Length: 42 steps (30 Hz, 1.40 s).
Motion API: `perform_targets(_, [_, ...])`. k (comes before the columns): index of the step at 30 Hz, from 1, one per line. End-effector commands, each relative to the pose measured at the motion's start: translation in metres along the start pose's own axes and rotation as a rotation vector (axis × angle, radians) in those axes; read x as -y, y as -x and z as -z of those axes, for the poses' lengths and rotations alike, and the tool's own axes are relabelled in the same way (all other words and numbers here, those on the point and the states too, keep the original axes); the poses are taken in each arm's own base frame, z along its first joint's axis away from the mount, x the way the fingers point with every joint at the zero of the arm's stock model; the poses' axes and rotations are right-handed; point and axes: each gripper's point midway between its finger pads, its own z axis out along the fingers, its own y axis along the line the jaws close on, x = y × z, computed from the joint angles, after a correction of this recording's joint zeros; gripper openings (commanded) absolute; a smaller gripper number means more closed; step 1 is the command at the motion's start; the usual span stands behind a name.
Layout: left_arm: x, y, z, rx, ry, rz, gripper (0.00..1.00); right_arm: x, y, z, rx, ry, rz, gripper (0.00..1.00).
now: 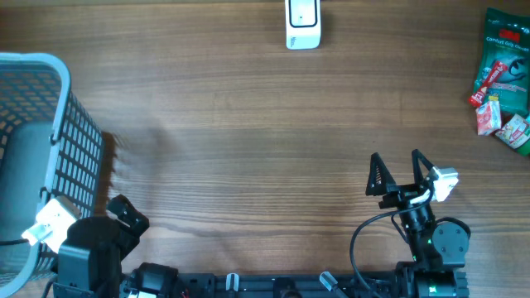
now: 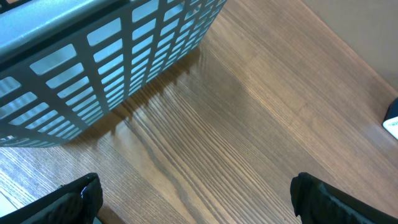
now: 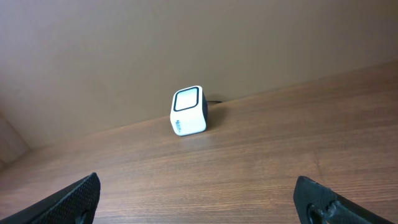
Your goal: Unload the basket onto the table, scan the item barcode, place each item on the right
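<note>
Overhead, right gripper (image 1: 396, 157) spread wide, empty, left wrist, left gripper (image 2: 196, 190) spread wide, empty

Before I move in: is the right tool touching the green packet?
Apart. The overhead view shows bare table between the right tool and the green packet.

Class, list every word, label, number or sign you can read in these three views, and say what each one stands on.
No text here reads clearly enough to quote.
Green plastic packet: white lettering, too blurred to read.
White box-shaped scanner: small blue print on its front, too small to read.
Grey mesh basket: no writing visible.
</note>
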Motion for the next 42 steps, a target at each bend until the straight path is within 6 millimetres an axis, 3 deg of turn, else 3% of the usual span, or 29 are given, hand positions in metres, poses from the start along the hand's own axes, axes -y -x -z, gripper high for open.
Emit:
perform_targets(1, [-0.001,0.002,0.002,0.011,-0.002,0.02,1.0,0.002,0.004,0.001,0.018,-0.012,-0.004,1.0])
perform_targets(13, [-0.006,0.01,0.009,0.071,-0.025,0.055,1.0,0.002,0.004,0.001,0.018,-0.012,-0.004,1.0])
perform_targets(18, [0.02,0.022,0.032,0.166,-0.321,0.214,1.0,0.002,0.004,0.001,0.018,-0.012,-0.004,0.99])
perform_targets(23, [0.075,0.022,0.039,0.323,-0.659,-0.011,1.0,0.002,0.004,0.001,0.018,-0.012,-0.004,1.0])
perform_targets(25, [0.091,0.019,0.032,0.403,-0.761,-0.045,1.0,0.002,0.004,0.001,0.018,-0.012,-0.004,1.0])
perform_targets(28, [0.1,0.012,0.003,0.439,-0.788,-0.034,1.0,0.002,0.004,0.001,0.018,-0.012,-0.004,1.0])
perform_targets(33, [0.108,-0.019,-0.063,0.412,-0.759,-0.061,1.0,0.002,0.004,0.001,0.018,-0.012,-0.004,1.0])
perform_targets(42, [0.1,-0.034,-0.103,0.478,-0.665,-0.193,1.0,0.002,0.004,0.001,0.018,-0.012,-0.004,1.0])
